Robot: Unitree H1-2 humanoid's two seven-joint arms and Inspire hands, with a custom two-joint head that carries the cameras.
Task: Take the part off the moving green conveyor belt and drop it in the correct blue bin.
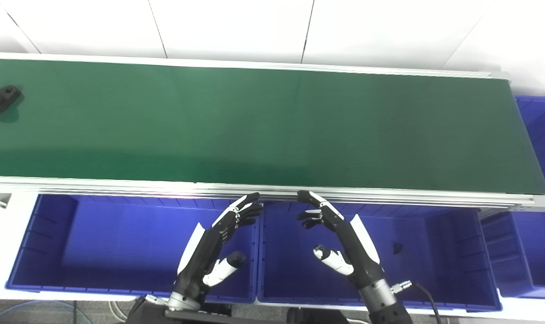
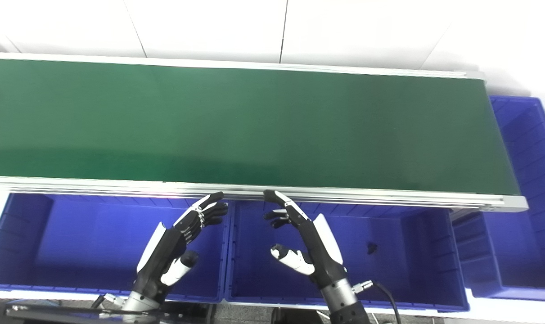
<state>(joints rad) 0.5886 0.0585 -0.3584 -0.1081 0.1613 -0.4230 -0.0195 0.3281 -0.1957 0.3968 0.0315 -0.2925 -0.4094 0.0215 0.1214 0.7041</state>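
1. One black part (image 1: 0, 101) is lying at the far left end of the green conveyor belt (image 1: 263, 126), well apart from both hands.
2. Its long axis is running diagonally, with the eyelet end pointing up and to the right and the other end running off the picture's left edge.
3. Both hands are hovering over the blue bins below the belt's near rail: the left hand (image 1: 213, 252) over the left bin (image 1: 51, 270), the right hand (image 1: 340, 243) over the middle bin (image 1: 457, 288).
4. Each hand is showing its fingers spread and loosely curled, holding nothing.
5. Only the left eye view is showing the part's shape; the right eye view is catching just a dark sliver at its edge.
6. A small dark object (image 1: 397, 247) is sitting inside the middle bin.
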